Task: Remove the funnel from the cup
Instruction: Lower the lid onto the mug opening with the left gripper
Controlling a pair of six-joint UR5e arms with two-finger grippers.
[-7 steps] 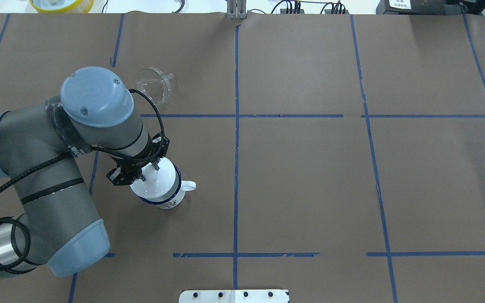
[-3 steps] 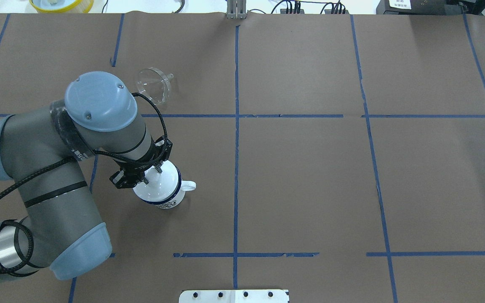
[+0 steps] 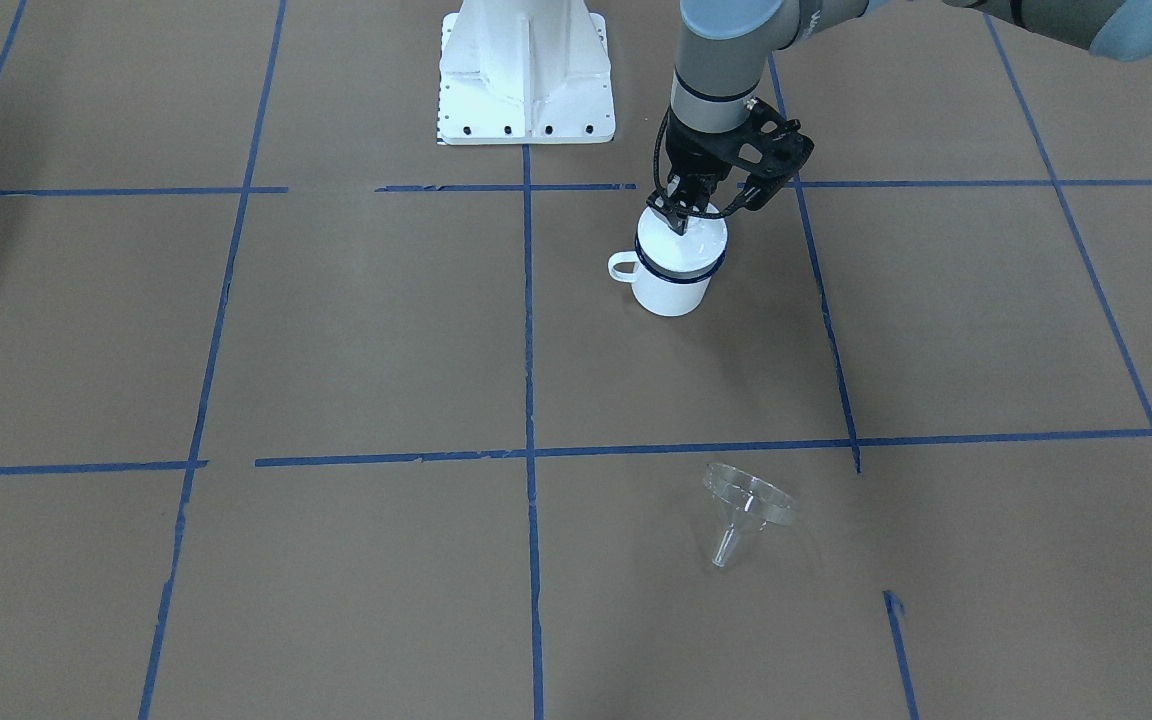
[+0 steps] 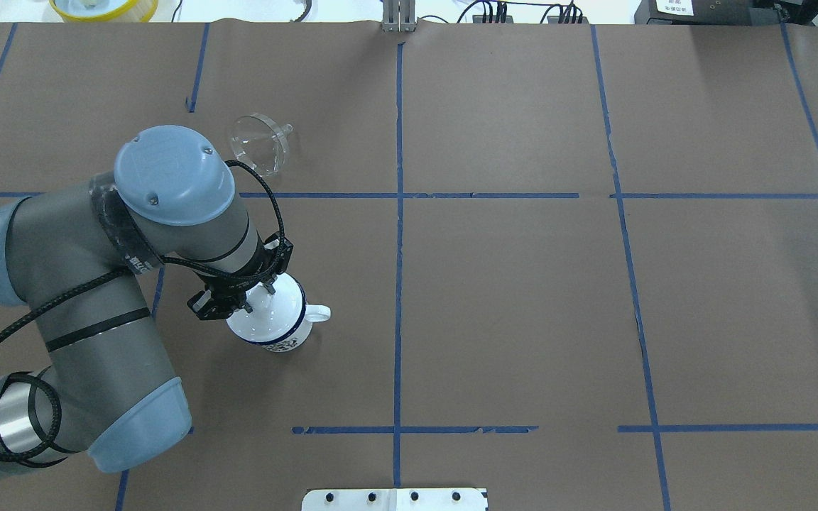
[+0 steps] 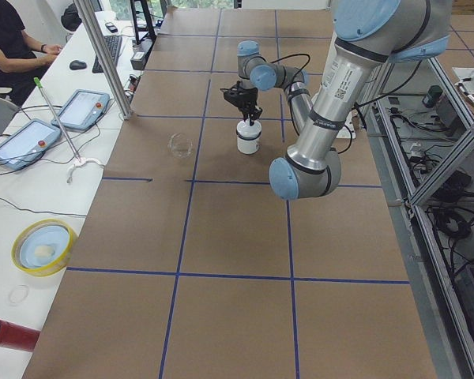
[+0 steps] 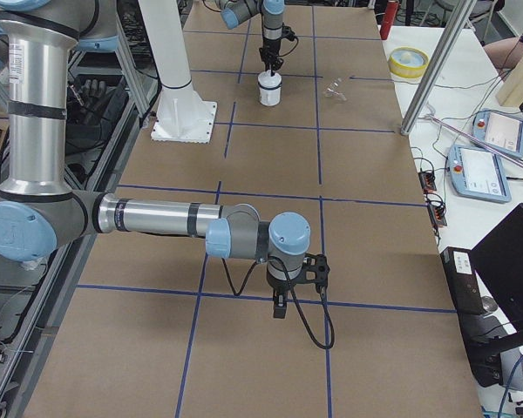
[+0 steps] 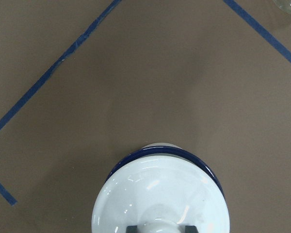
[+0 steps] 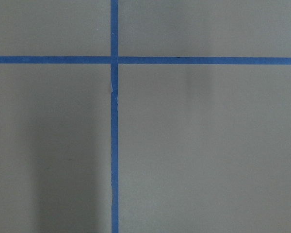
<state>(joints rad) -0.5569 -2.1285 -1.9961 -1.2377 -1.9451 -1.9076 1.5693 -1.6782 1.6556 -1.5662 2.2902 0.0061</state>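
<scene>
Fingers [image 7: 136, 228] of the left gripper [image 3: 681, 222] are pinching the small knob of a white domed lid [image 7: 160, 194], with one dark pad pressing on each side of it in the left wrist view. That lid is being held just above the cup [image 3: 671, 290], whose dark blue rim is showing around the lid's edge. The cup is standing upright on the brown paper table [image 3: 336, 330], its loop handle pointing toward the robot's right. The left arm [image 4: 167, 213] is reaching down onto it from above.

Farther out, the funnel [image 3: 748, 505] is lying tipped over on the table, well apart from the cup on the side away from the robot's base (so it is already out of the cup). A blue tape line [image 3: 636, 450] is running between the two.

Farthest off, the right gripper [image 6: 280, 306] is hanging low over the table near a crossing of tape lines, well away from cup and funnel. It is showing only in the side view, with its fingers spread wide open.
</scene>
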